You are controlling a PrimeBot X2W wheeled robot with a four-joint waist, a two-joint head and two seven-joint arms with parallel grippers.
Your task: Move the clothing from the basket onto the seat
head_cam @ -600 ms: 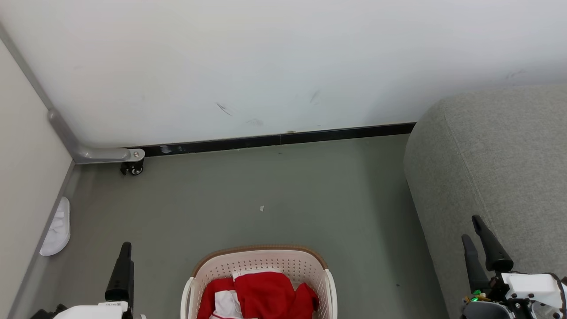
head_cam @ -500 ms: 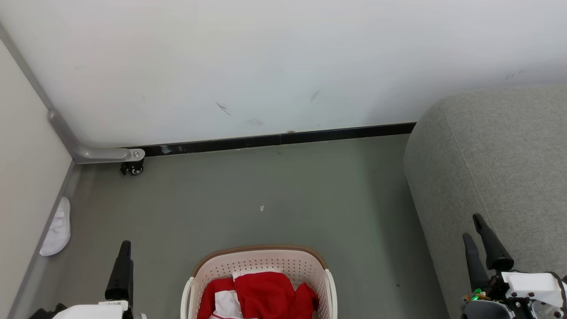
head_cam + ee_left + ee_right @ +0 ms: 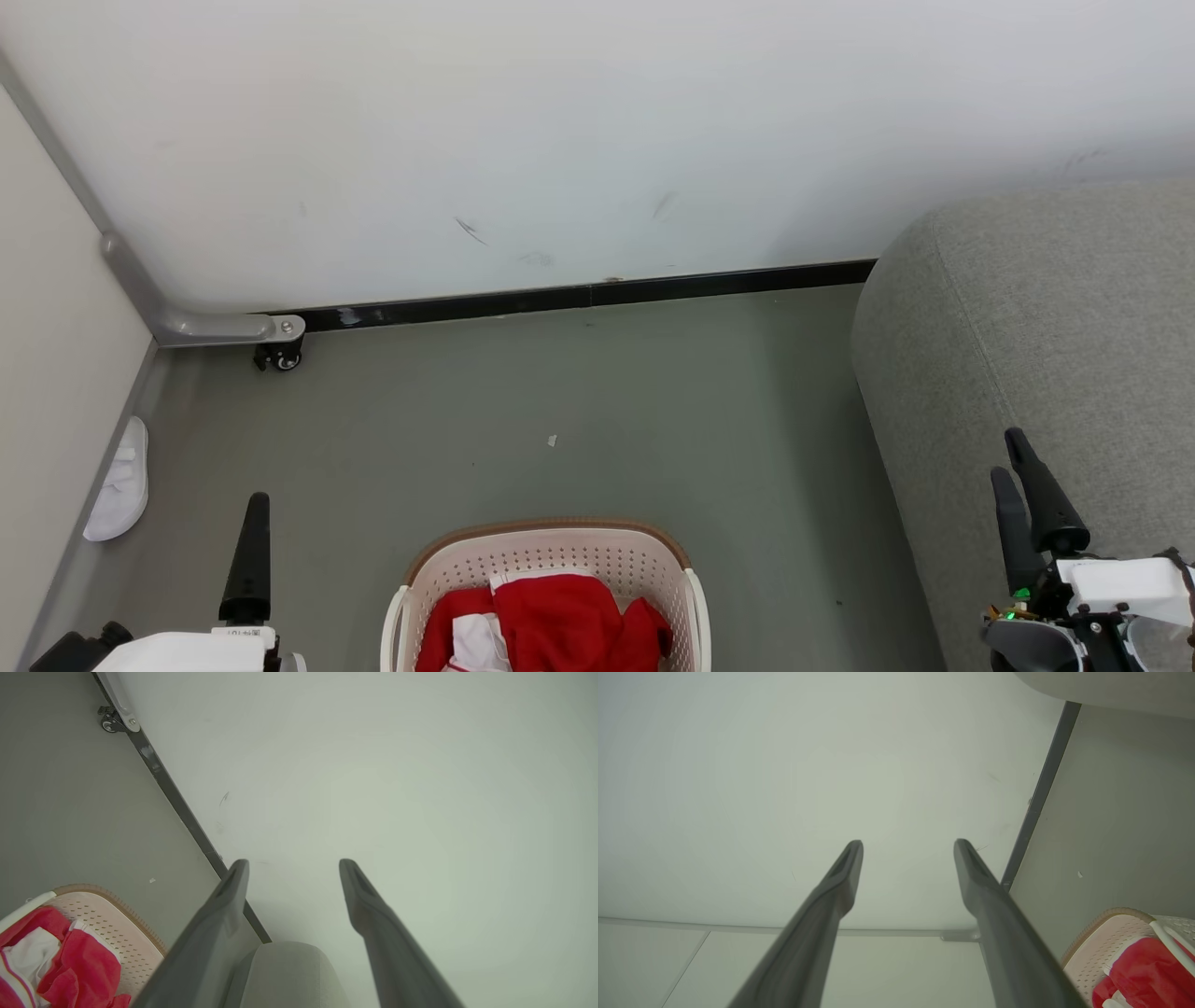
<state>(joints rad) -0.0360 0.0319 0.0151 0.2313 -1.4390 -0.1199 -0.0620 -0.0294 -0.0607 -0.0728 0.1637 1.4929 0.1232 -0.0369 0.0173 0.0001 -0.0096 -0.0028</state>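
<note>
Red clothing [image 3: 560,621] lies bunched inside the basket [image 3: 551,551] at the lower centre of the head view, with a white panel showing at its left side. The frame's bottom edge cuts off the near part of both, and any lettering on the fabric is too folded to make out. The grey seat [image 3: 1055,317] rises along the right side, its rounded corner turned toward the upper middle; the right and bottom edges cut it, so its full extent cannot be told. A strip of grey-green floor [image 3: 607,392] separates the basket's right wall from the seat's side, and a broader stretch runs from the brown rim up to the black skirting [image 3: 597,294], with one small pale scrap [image 3: 552,440] on it. The left gripper [image 3: 293,865] sits at lower left, well apart from the basket; the head view shows one dark finger, the other hidden behind it, while the left wrist view shows both spread wide, gripping nothing. The right gripper [image 3: 1006,455] stands at lower right before the seat's side, its fingers nearly overlapping there but wide apart and holding nothing in its wrist view. A white slipper [image 3: 119,481] lies at the left edge, below a caster wheel [image 3: 280,357] under the white wall [image 3: 560,121]
</note>
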